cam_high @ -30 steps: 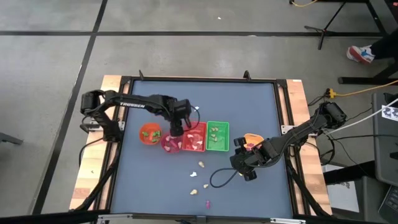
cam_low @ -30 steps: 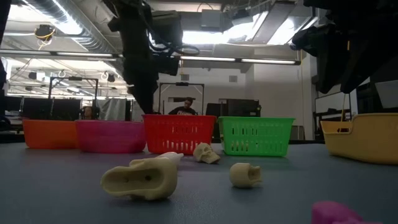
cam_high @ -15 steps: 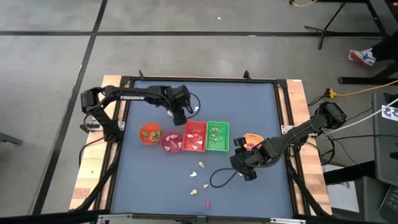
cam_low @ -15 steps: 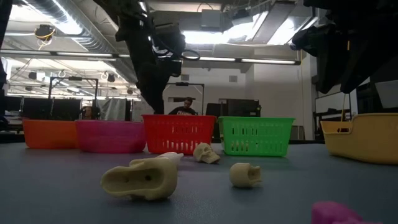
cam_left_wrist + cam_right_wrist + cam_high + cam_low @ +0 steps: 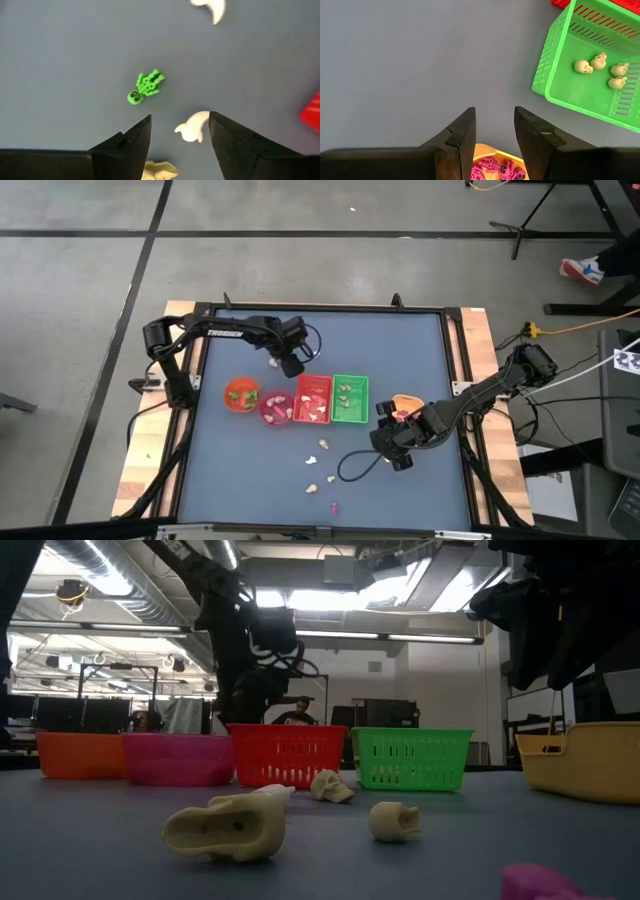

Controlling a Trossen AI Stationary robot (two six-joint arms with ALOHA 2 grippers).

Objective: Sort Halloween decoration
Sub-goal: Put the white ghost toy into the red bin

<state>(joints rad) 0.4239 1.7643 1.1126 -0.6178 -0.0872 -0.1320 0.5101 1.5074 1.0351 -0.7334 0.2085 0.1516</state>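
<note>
Halloween trinkets scattered on tabletop (image 5: 240, 470): green skeleton (image 5: 145, 87) and white ghost (image 5: 194, 126) at frame centre of left wrist view. Left hand (image 5: 179, 131) hovering, fingers apart, empty. Best centred over 1 piece, lowered straight. Right hand (image 5: 494, 125) parked lower right, apart, empty.

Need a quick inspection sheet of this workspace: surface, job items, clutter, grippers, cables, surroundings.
Surface: blue-grey table.
Job's things: cream skulls in green basket; pink trinkets in yellow tray; green skeleton and white piece loose on the table.
Clutter: nothing seen.
Grippers: left gripper open above the white piece; right gripper open, empty, over the yellow tray.
Cables: black loop on table near right arm.
Surroundings: person behind the red basket.
</note>
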